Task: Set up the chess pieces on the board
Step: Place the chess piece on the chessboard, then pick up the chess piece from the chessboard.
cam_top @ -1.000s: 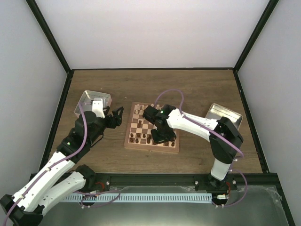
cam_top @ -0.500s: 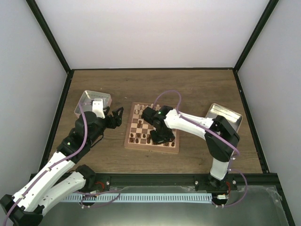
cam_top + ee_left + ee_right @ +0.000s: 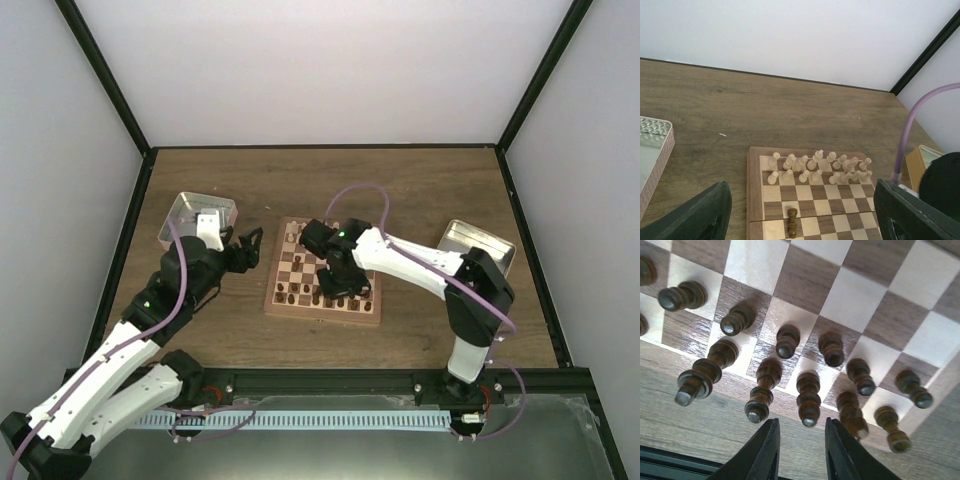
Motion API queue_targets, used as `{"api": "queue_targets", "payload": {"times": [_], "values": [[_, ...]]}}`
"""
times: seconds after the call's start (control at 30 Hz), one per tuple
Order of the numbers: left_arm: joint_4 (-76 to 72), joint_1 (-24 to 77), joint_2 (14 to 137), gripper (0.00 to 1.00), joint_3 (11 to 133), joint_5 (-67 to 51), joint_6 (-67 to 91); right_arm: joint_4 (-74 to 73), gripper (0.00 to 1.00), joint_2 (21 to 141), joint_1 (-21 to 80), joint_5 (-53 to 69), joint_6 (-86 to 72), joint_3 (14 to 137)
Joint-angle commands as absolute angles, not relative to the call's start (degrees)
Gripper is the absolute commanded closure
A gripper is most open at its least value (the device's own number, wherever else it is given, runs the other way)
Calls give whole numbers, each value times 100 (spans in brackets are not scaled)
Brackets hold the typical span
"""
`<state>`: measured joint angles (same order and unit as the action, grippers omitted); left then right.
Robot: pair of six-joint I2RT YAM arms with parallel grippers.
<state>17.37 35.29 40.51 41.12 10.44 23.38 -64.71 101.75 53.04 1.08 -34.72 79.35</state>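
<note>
The right gripper (image 3: 801, 427) has its fingers slightly apart and empty, with a dark chessman (image 3: 808, 399) just beyond their gap at the board's (image 3: 880, 300) near edge. The left gripper (image 3: 800, 200) is spread wide.

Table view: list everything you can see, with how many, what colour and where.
table: one, brown wood grain, under everything.
chessboard: one, tan and dark brown checks, mid-table.
cream chess pieces: two rows, too small to count surely, board's far edge.
dark chess pieces: a dozen or more, dark brown, board's near edge.
lone dark piece: one, toward mid-board.
metal trays: two, silver, one left of the board, one right.
purple cables: two, one along each arm.
left gripper: black, open, left of the board.
right gripper: black, open, over the dark pieces, holding nothing.
</note>
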Motion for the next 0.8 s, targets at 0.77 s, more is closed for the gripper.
{"api": "queue_targets", "payload": {"times": [0.77], "values": [[2040,3507,4161,20,3817,1554,2983,-3257,63,11353,5077,-789,-4422,8738]]}}
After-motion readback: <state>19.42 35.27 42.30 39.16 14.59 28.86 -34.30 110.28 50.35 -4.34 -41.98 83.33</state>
